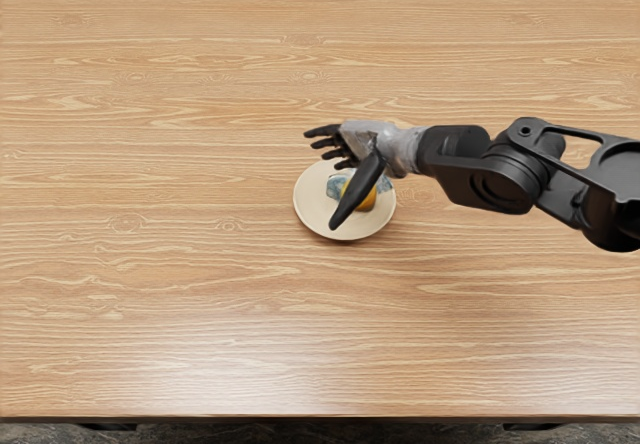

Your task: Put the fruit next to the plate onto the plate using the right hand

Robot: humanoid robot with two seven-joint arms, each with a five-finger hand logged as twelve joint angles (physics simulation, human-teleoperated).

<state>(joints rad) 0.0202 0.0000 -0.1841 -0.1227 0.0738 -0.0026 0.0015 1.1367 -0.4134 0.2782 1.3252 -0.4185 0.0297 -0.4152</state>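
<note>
Head view: only 1 arm shows, the right one, coming in from the right edge of the counter. The right hand hangs over the far side of the plate. Its fingers are spread and point toward the left edge, and they aren't wrapped around anything. The thumb sticks out long and dark toward the near edge, right across the plate. The plate sits a little right of the counter's middle, about halfway between the far and near edges. The fruit, a small orange-yellow thing, is already lying on the plate, on its right half and tucked against the thumb. I can't tell if they're touching. There's also a small grey-blue patch on the plate left of the thumb, too small to identify.
</note>
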